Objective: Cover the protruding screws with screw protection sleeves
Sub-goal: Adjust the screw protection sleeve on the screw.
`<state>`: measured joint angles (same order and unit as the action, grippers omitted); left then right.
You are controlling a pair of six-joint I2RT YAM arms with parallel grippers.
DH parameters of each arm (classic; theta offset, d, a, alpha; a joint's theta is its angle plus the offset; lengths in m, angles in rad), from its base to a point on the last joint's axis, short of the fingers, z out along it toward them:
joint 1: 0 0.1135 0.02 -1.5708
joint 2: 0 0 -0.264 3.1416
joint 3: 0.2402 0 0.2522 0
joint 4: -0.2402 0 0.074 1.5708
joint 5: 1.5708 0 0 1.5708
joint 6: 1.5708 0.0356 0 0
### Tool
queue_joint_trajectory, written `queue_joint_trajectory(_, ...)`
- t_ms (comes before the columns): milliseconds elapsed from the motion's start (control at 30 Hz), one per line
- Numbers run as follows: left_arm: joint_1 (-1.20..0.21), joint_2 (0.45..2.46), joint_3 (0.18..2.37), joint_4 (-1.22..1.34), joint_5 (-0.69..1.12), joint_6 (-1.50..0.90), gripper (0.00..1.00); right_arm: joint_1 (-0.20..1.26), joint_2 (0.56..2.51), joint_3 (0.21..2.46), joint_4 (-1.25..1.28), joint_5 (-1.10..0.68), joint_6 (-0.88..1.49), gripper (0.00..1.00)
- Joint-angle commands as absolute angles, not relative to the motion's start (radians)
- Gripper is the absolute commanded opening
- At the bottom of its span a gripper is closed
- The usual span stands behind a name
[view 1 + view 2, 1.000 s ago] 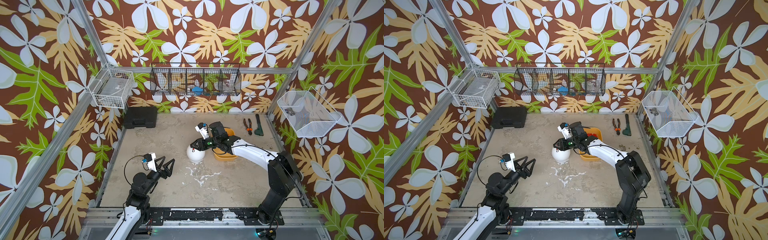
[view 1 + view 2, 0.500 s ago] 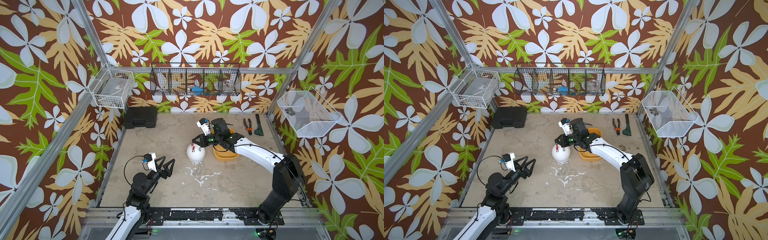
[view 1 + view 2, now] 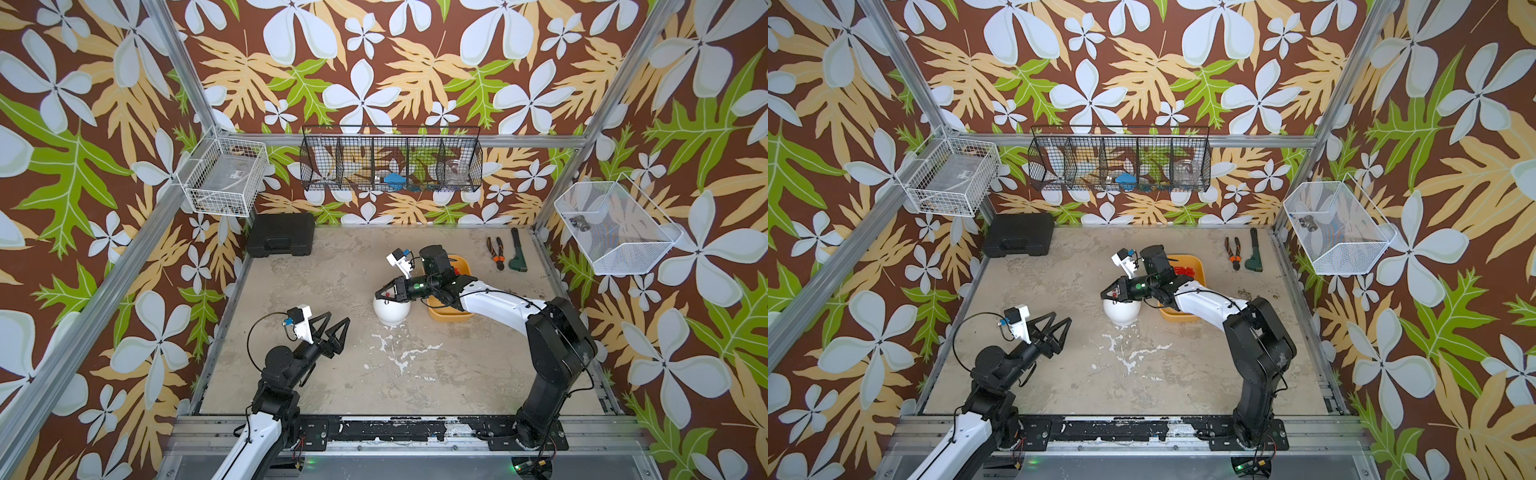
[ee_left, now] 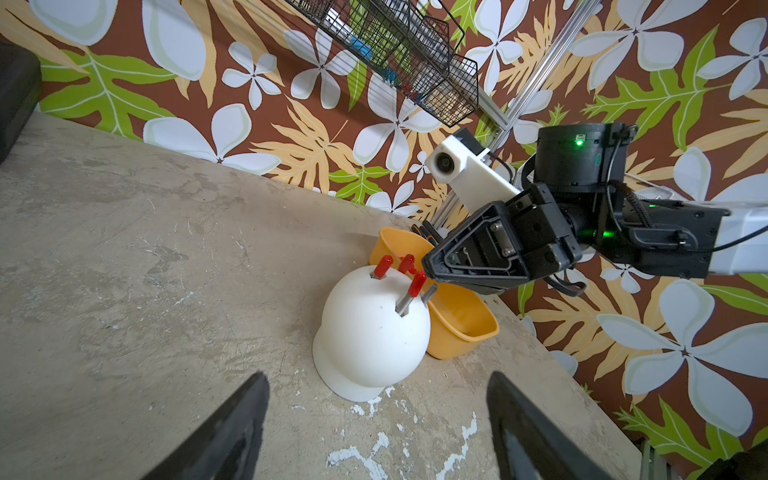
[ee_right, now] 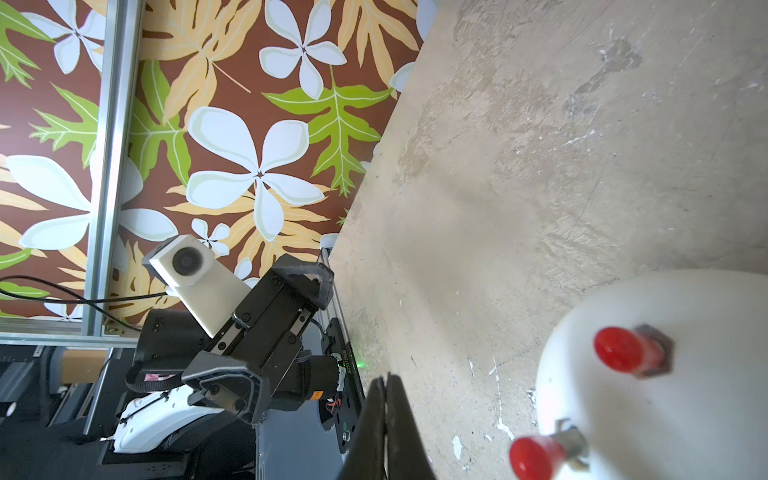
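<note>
Shut tight are the jaws of the right gripper [image 5: 384, 432]. Its two black fingers press flat on each other, and nothing shows between them. In both top views its tip [image 3: 378, 295] hangs over the top of the white dome [image 3: 390, 316], near the middle of the frame or a little left of it.

Four thin screws [image 4: 402, 305] stick up from that dome. Three of them wear red sleeves [image 4: 382, 266]. One bare screw [image 4: 429, 292] is plain grey and stands on the side next to the orange bin [image 4: 461, 328]. The right gripper's tip is just beside the red sleeves. I cannot tell if it touches one.

Spread wide are the jaws of the left gripper [image 3: 337, 318], and they hold nothing. It sits lower and to the left of the dome in both top views, well apart from it, with its fingers pointing that way.

The orange bin stands just beside the dome, on its right. More red sleeves [image 3: 1183, 270] lie inside it.

Up in the right corner of the table [image 3: 415, 374] lie orange-handled pliers [image 3: 496, 253] and a green-handled tool [image 3: 517, 255], side by side. A black case [image 3: 280, 235] lies in the upper left corner. A black wire basket [image 3: 390, 166] hangs on the back wall.
</note>
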<state>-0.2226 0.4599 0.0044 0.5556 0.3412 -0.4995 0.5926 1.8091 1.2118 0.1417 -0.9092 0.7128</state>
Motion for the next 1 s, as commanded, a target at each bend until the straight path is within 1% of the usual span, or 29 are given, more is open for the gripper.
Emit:
queue_joint_trajectory(0, -0.221, 0.459, -0.049, 0.580, 0.348, -0.488, 0.83, 0.588, 1.815, 1.220, 0.200, -0.934, 0.734, 0.00)
queue_joint_trajectory(67, -0.221, 0.457, -0.049, 0.580, 0.348, -0.488, 0.83, 0.586, 1.819, 1.235, 0.163, -0.916, 0.711, 0.00)
queue_joint_trajectory(433, -0.222, 0.453, -0.052, 0.581, 0.349, -0.486, 0.83, 0.581, 1.871, 1.251, 0.131, -0.904, 0.686, 0.00)
queue_joint_trajectory(967, -0.222, 0.453, -0.052, 0.584, 0.354, -0.483, 0.83, 0.583, 1.869, 1.220, 0.147, -0.905, 0.688, 0.00)
